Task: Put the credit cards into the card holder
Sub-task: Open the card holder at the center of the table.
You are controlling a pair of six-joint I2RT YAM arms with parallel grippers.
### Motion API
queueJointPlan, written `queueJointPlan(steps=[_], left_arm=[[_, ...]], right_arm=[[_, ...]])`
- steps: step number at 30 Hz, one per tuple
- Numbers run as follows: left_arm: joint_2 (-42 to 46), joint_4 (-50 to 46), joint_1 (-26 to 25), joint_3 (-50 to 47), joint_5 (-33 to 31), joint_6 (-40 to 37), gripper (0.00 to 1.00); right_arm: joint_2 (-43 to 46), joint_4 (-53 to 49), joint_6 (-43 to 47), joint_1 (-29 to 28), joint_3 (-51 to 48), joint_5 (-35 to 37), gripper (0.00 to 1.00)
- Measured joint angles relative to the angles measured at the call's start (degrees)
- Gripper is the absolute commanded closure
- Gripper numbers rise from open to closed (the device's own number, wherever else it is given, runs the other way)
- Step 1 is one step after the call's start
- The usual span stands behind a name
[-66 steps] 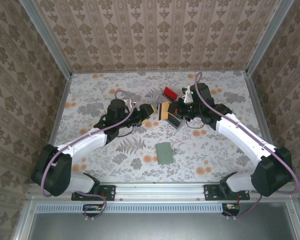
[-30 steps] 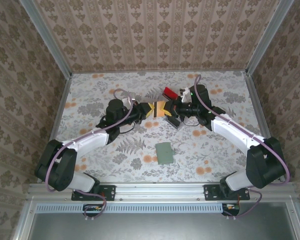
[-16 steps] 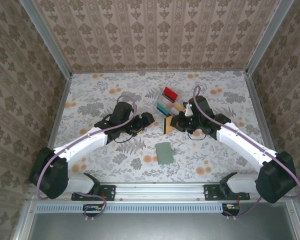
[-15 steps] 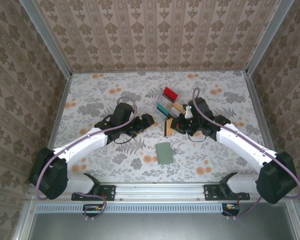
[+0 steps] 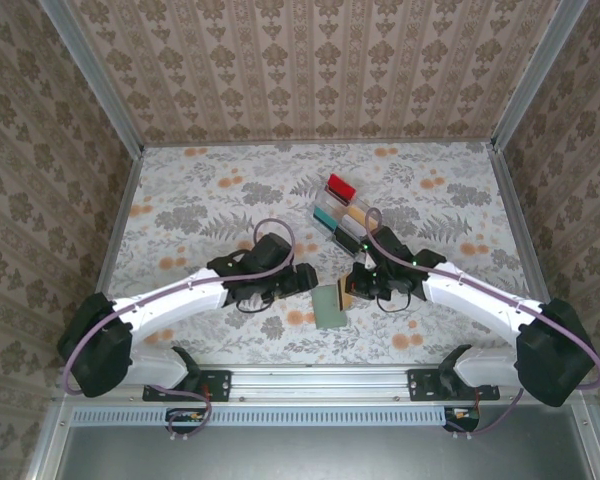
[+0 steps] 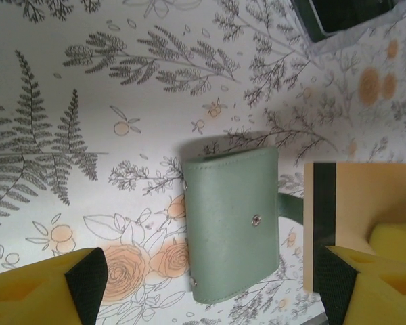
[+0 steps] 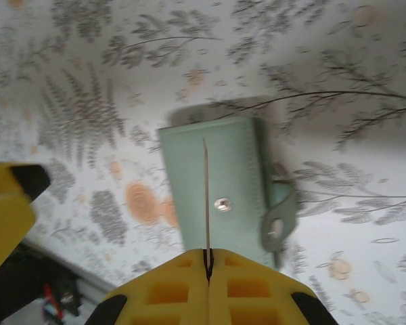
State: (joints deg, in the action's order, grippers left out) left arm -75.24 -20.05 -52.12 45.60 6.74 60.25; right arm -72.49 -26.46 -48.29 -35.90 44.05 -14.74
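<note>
Right wrist, tan card (image 7: pixel 206 196) in right gripper (image 7: pixel 208 261), near green wallet (image 7: pixel 183 176)

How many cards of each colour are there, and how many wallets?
Red card: 1
Teal card: 1
Pale card: 1
Dark card: 1
Tan-orange card, pinched in the right end effector: 1
Green wallet: 1
Total: 6 things, 5 cards and 1 wallet.
</note>
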Motion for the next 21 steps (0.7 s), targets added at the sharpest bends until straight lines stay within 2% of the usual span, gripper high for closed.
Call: queueJointPlan(steps=[4, 9, 17, 18, 21], left_arm=[[-0.9, -1.5, -2.8, 0.7, -2.4, 0.1, 0.15], [-7.0, -4.3, -5.3, 6.0, -4.5, 0.1, 0.12], [-19.3, -9.1, -7.8, 17.6, -6.3, -0.9, 0.07], [-20.6, -9.8, -7.9, 18.9, -6.6, -0.9, 0.02], [-25.2, -13.3, -8.3, 23.7, -7.8, -1.2, 0.0]], right_arm=[[-0.2, -0.1, 0.9, 0.2, -1.9, 3.4, 0.97], [-0.2, 0.6, 1.9, 1.8, -5.0, 4.8, 0.96], [0.3, 4.8, 2.4, 4.7, -9.9, 3.8, 0.96], [0.4, 5.5, 2.6, 4.9, -10.4, 3.6, 0.96], [0.6, 7.9, 2.8, 5.3, -11.8, 2.7, 0.96]])
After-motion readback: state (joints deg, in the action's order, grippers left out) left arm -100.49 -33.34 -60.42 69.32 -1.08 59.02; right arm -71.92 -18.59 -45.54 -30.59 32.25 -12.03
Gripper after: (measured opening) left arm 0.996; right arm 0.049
